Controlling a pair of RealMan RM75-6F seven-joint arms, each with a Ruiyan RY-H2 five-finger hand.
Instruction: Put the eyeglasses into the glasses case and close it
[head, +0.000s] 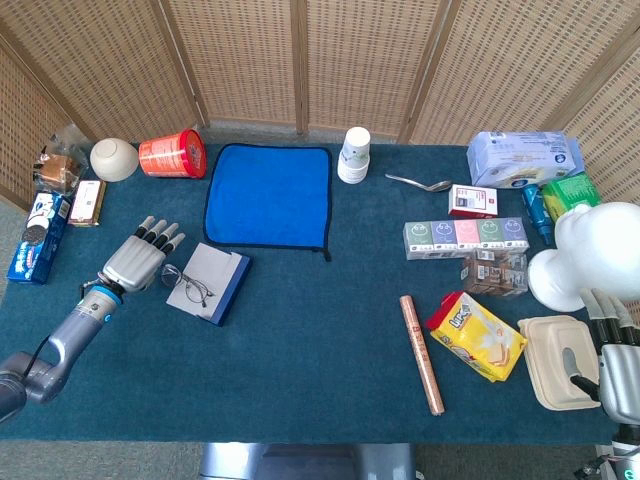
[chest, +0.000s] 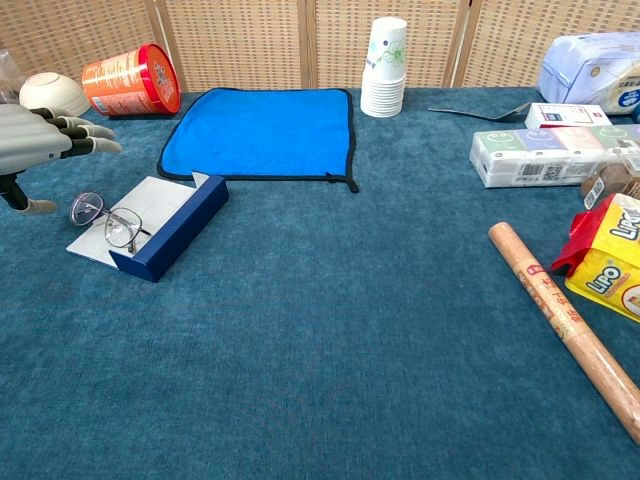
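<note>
I'm at the reach step: nothing is grasped, the case is open, and the glasses are not properly in it.

One table (head: 320, 370), blue-green cloth. One blue towel (head: 268, 195) at the middle of the far edge. One glasses case (head: 209, 282), navy with a pale lining, lies open flat near the left edge, just in front of the towel's near-left corner. One pair of eyeglasses (head: 186, 285) sits half on the case's left rim, one lens hanging over onto the table; in the chest view the eyeglasses (chest: 108, 221) are folded and lie across the lining's left corner.

Two hands. My left hand (head: 140, 262) hovers just left of the eyeglasses, fingers straight and spread, holding nothing, apart from the frame. My right hand (head: 620, 372) is at the near-right corner, by a beige tray (head: 548, 360); it holds nothing I can see, but how far its fingers are open I cannot tell.

Next move, as I judge it: bring the left hand right and down, pinch the frame at the bridge or a lens rim, nudge the glasses fully onto the lining, then fold the navy flap over. The thin wire frame will likely slip.

Other counts: one red can (head: 172, 154), one white bowl (head: 114, 158), one cup stack (head: 354, 154), one spoon (head: 420, 183), one brown roll (head: 422, 353), one yellow snack bag (head: 478, 335).
</note>
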